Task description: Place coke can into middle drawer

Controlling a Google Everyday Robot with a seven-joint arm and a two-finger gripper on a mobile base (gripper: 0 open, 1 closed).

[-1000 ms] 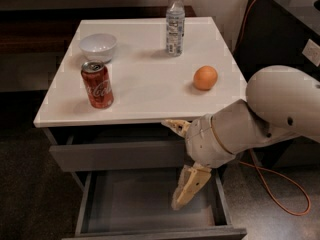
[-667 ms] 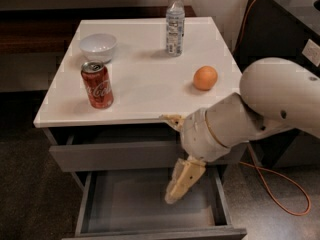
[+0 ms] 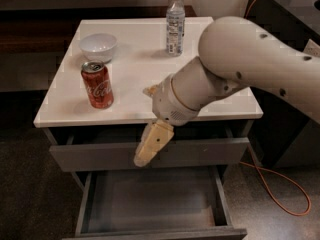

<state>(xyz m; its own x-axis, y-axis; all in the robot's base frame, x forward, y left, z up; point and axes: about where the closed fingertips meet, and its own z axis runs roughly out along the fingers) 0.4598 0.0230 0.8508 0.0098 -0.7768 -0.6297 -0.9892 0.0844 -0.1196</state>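
Currently, you have the gripper (image 3: pixel 152 145) hanging just in front of the table's front edge, slightly above the height of the white tabletop (image 3: pixel 135 79). Its tan tip points down and to the left. It is fully open, and it holds nothing visible.

Locate the coke can (image 3: pixel 97 85) beyond and to the left of the gripper. It stands upright on the tabletop near the front edge, well apart from the gripper.

The middle drawer (image 3: pixel 160 204) stands open directly below the gripper, its grey tray exposed.

Farther back on the tabletop, a white bowl (image 3: pixel 98 46) sits behind the can and a water bottle (image 3: pixel 174 21) stands beyond the gripper.
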